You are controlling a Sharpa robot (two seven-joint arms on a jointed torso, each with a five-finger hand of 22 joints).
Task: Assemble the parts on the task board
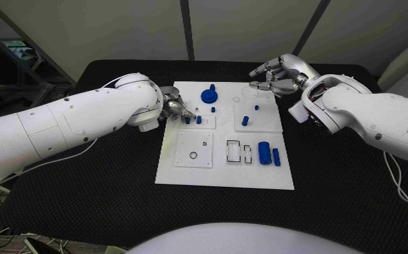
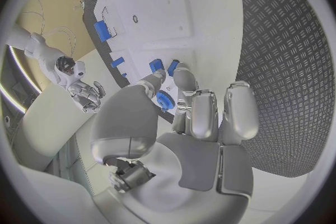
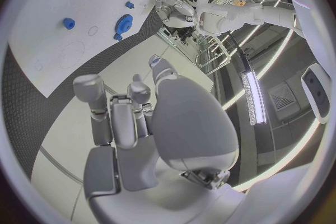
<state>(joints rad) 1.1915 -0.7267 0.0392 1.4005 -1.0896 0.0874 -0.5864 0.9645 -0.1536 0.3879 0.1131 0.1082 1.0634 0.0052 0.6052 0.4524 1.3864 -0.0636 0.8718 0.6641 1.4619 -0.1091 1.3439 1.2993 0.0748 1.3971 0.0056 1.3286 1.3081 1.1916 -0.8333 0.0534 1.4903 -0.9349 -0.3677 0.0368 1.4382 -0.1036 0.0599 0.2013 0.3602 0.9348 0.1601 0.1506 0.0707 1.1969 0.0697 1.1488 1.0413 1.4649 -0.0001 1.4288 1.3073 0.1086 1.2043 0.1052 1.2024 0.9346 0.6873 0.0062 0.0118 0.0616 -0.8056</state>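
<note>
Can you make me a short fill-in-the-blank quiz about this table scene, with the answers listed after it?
1. The board lies on a table whose colour is ____.
2. The small parts, such as the gear, are coloured ____.
3. The fingers over the two small pegs belong to the ____ hand.
4. The right hand hovers at the board's far edge and holds ____.

Answers: black; blue; left; nothing

You look down from the robot's head at the whole task board [image 1: 225, 174] on the black table [image 1: 102, 207]. The left wrist camera sits right behind the left hand [image 2: 192, 123], close to the board's edge. The right wrist camera sits behind the right hand [image 3: 133, 117], farther from the board. All three share the board.
</note>
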